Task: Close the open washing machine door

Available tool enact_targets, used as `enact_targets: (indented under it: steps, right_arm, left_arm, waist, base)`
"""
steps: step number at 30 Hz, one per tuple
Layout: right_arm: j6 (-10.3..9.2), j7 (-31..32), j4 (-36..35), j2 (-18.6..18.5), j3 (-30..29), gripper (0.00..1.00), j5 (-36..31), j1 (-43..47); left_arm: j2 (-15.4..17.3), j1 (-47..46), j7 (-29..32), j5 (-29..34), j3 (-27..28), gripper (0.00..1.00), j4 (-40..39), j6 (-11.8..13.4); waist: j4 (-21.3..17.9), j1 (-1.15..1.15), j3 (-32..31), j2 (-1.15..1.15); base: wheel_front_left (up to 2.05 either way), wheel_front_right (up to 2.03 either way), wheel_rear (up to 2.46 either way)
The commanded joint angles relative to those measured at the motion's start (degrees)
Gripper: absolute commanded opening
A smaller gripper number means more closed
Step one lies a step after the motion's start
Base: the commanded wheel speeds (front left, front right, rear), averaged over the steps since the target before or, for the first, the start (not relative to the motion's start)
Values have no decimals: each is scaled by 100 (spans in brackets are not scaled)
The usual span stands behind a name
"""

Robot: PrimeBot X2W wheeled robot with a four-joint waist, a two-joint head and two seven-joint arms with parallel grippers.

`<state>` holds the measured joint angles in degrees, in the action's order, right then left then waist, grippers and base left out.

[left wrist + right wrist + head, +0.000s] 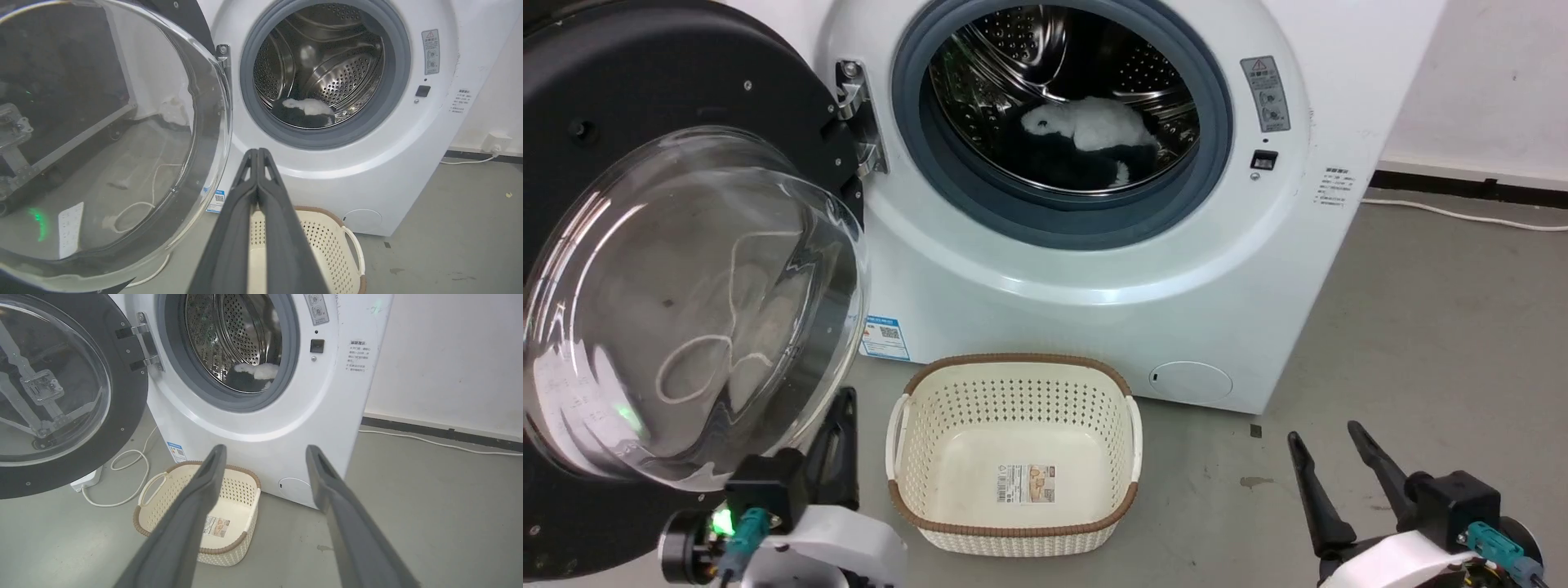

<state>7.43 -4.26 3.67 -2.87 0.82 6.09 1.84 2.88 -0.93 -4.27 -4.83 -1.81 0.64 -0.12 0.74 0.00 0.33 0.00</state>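
A: Checking in on the door — open or shut?

B: Wide open. Hangs off the hinge on the left side of the washer, swung out toward the head camera with the glass bowl bulging forward and the black rim around it. Well clear of the gasket, so can look straight into the drum.

A: Anything inside?

B: Yep, a white-and-dark lump of laundry lying at the bottom of the drum.

A: And the grippers?

B: Starting with the left gripper: pinched fully together, fingers pressed flat against each other, nothing between them. Sits low in the head view, right by the bottom edge of the door glass — can't tell if touching it or just beside. Points up at the washer front in its own wrist view, with the door close on the left there.

A: Right one?

B: For the right gripper: spread wide, gripping nothing. Parked at the lower right over the floor, well apart from both door and washer.

A: Other stuff around?

B: Got a cream basket on the floor just in front of the washer, below the opening, with a label stuck to its bottom. Also a white cable looped on the floor under the door.
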Motion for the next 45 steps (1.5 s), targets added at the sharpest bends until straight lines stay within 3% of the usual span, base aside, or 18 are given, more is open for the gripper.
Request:
enact_targets:
  steps: [1,4,11,19,25,31,32,34,45]
  right_arm:
    - [2,-69,38,0,-1,100,65,74]
    - [2,-105,62,0,-7,100,111,89]
    - [2,-212,187,0,0,100,258,141]
    - [3,-308,334,0,-18,100,369,191]
    - [3,-380,423,0,-37,100,430,198]
    - [3,-452,482,0,-72,100,489,166]
    - [3,-488,505,0,-81,100,487,135]
    - [4,-510,519,0,-87,100,463,102]
    - [4,-431,356,0,-239,100,266,-94]
  left_arm:
    - [5,-61,-65,-55,19,0,-90,-3]
    - [2,-106,-101,-97,73,0,-355,-23]
    - [0,-381,-209,-418,570,0,-1315,187]
    - [0,-605,-305,-619,1632,0,-1915,294]
    - [0,-648,-377,-708,2575,0,-1822,220]
    - [5,-683,-449,-781,3333,0,-1183,74]
    - [199,-754,-448,-770,3468,0,-591,-2]
    - [432,-840,-347,-737,3466,0,-211,-51]
    - [1556,-1576,380,-913,3208,0,1281,-427]
  waist:
    - [13,0,5,0]
    - [54,0,11,0]
    - [289,0,12,0]
    - [659,0,11,0]
    - [963,0,53,0]
    - [1197,0,177,0]
    - [1288,0,301,0]
    - [1328,0,403,0]
    - [1433,0,1032,0]
  base:
    - [0,0,0]
    - [0,0,0]
    - [0,0,0]
    - [0,0,0]
    - [0,0,0]
    - [0,0,0]
    - [0,0,0]
    - [0,0,0]
    - [0,0,0]
